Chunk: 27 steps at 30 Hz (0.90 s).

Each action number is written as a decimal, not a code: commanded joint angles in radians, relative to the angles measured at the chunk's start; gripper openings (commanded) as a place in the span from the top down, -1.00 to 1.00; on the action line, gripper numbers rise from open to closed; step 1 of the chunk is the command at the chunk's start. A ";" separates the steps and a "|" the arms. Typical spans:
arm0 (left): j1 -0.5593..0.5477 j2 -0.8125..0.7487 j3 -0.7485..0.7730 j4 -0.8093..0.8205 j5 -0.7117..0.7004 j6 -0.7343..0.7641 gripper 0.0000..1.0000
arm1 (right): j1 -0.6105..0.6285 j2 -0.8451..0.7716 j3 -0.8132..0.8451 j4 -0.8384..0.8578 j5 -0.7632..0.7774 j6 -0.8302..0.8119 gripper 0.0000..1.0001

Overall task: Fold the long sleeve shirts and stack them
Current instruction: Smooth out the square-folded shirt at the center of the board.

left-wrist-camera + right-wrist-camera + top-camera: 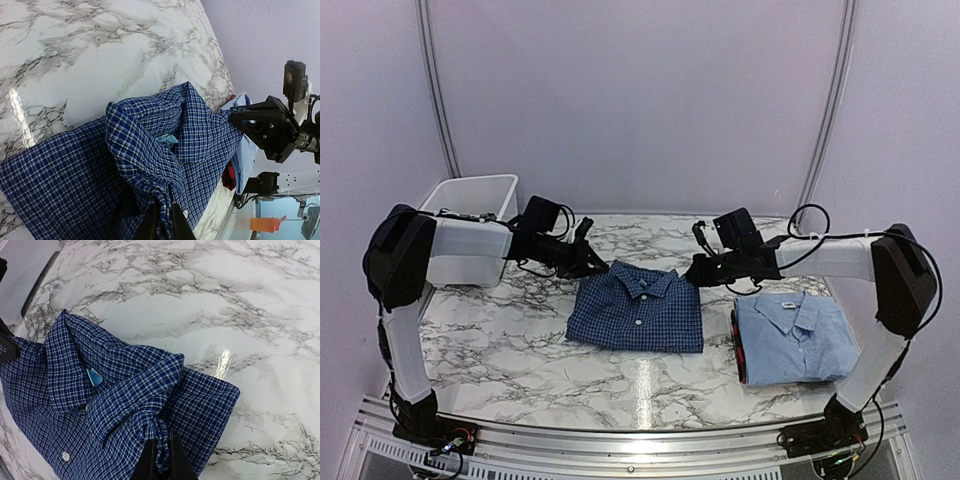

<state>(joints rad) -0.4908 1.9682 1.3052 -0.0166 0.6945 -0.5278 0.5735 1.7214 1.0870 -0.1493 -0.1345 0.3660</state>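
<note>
My left claw (pixel 162 224) is pinched shut on the far left corner of the checked shirt (pixel 635 310). The shirt lies folded on the table (pixel 500 340), spread between both claws and nearer than them. My right claw (pixel 160 461) is clamped tight on the far right corner, with the light blue shirt (pixel 795 335) folded just right of it and nearer.

Pale lilac walls (pixel 640 100) enclose a glossy, marble-patterned table (pixel 500 350) catching glare.
</note>
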 commanded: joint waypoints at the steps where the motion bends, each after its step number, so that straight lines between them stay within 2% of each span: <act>1: 0.015 0.033 0.014 0.129 0.075 -0.030 0.80 | -0.007 -0.019 -0.013 -0.012 0.058 0.014 0.92; 4: 0.031 0.126 0.063 0.080 0.014 -0.037 0.78 | -0.011 0.030 -0.008 0.000 0.061 0.022 0.93; 5: 0.038 0.214 0.122 -0.005 -0.051 -0.012 0.70 | -0.015 0.088 0.021 -0.017 0.082 0.035 0.93; 6: 0.041 0.238 0.147 -0.025 -0.055 -0.009 0.68 | -0.016 0.099 0.027 -0.024 0.096 0.035 0.92; 8: 0.048 0.272 0.162 -0.050 -0.079 -0.012 0.67 | -0.020 0.108 0.028 -0.030 0.126 0.035 0.84; 15: 0.058 0.184 0.090 -0.051 -0.179 -0.004 0.67 | -0.038 0.125 0.046 -0.053 0.185 -0.001 0.61; 19: 0.058 0.112 0.052 -0.051 -0.224 0.020 0.60 | -0.038 0.120 0.073 -0.072 0.190 -0.017 0.34; 24: 0.058 0.050 0.024 -0.051 -0.274 0.033 0.21 | -0.031 0.074 0.126 -0.125 0.245 -0.047 0.10; 27: 0.058 0.003 0.000 -0.051 -0.318 0.028 -0.05 | -0.015 0.073 0.172 -0.157 0.251 -0.065 0.05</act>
<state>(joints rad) -0.4393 2.0521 1.3357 -0.0380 0.4564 -0.5125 0.5453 1.8355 1.1763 -0.2535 0.0731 0.3386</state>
